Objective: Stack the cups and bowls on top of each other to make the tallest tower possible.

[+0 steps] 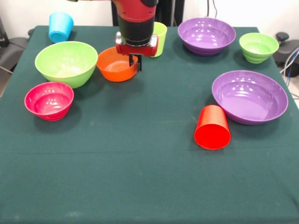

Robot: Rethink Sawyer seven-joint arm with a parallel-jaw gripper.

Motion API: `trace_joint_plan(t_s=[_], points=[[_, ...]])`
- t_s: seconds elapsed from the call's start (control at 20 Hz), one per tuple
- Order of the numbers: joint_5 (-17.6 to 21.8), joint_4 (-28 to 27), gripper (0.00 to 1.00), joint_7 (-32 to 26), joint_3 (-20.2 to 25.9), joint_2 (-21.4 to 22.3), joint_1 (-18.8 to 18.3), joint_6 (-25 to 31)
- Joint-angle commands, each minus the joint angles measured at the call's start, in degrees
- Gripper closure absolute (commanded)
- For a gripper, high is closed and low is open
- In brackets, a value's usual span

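Note:
My gripper (135,64) hangs at the right rim of the orange bowl (114,65), its fingers close together on that rim; the bowl rests on the table. The large lime green bowl (66,62) touches the orange bowl's left side. The pink bowl (49,100) sits front left. Two purple bowls stand at the back right (206,35) and right (250,95). The small green bowl (258,46) is far right. The red cup (212,127) lies on its side. The sky blue cup (60,26) lies at the back left. The lime green cup (160,38) stands behind my gripper. The orange cup is hidden.
The dark green tablecloth (140,177) covers the table. Each bowl stands singly, none nested. A black object (287,49) sits just off the table's right edge.

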State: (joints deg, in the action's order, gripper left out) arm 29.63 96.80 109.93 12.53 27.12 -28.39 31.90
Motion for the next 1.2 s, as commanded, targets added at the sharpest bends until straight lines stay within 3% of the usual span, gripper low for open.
trace_joint_plan(t_s=[0.05, 0.45, 0.8, 1.2], points=[[-0.3, -2.8, 1.00, 6.4, -1.3, 1.8, 5.3, 1.2], [-5.1, 0.1, 1.00, 5.5, -2.8, 4.9, 6.0, 6.4], [-6.8, -0.4, 1.00, 6.3, -4.1, 3.6, 7.0, 5.3], [-9.1, 0.9, 1.00, 11.0, -8.9, 5.1, 11.2, 3.4]])
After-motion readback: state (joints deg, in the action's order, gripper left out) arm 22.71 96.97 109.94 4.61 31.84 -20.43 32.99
